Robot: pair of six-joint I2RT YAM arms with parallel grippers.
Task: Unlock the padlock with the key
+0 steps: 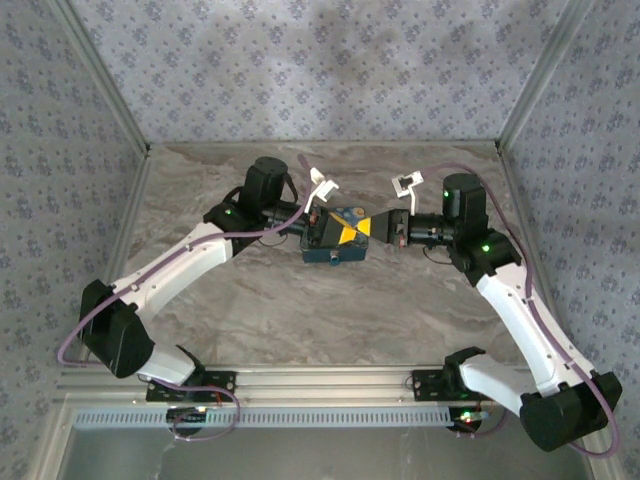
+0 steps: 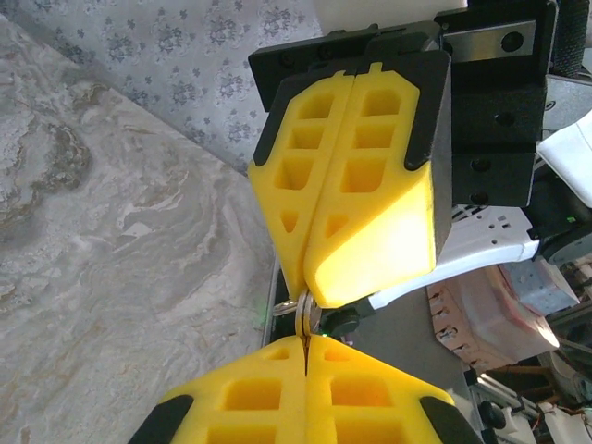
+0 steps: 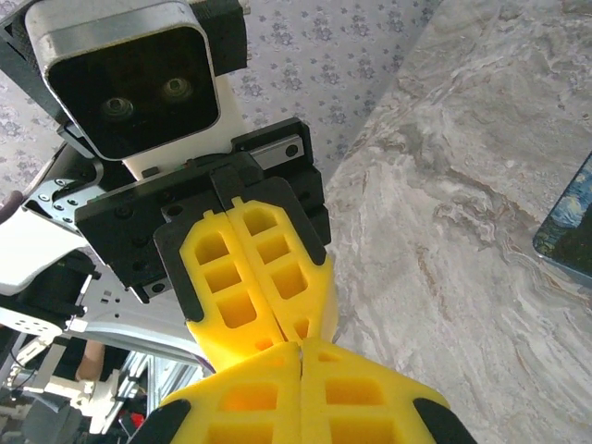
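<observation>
- left gripper at bottom centre of left wrist view; yellow fingers pressed together, seam closed; tips pinch a small silvery metal piece
- that piece is thin and looped, too small to say if it's the padlock or the key; it sticks up from the left tips, centre-bottom of frame, w/ its upper end right under the tip of the right gripper
- right gripper comes down from upper centre of left wrist view; yellow fingers pressed together, no gap; tip touching or just over the metal piece; cannot tell if it clamps it
- right wrist view: the right gripper's fingers at bottom centre, shut; left gripper angles in from upper left, tip to tip w/ them; left wrist cam housing in upper left corner
- top view: both arms reach in from lower left and lower right; grippers meet nose to nose at frame centre, over the blue-and-yellow tin
- tin lies on the marble-look table; its corner shows at right edge of right wrist view
- floral-print walls around table on three sides
</observation>
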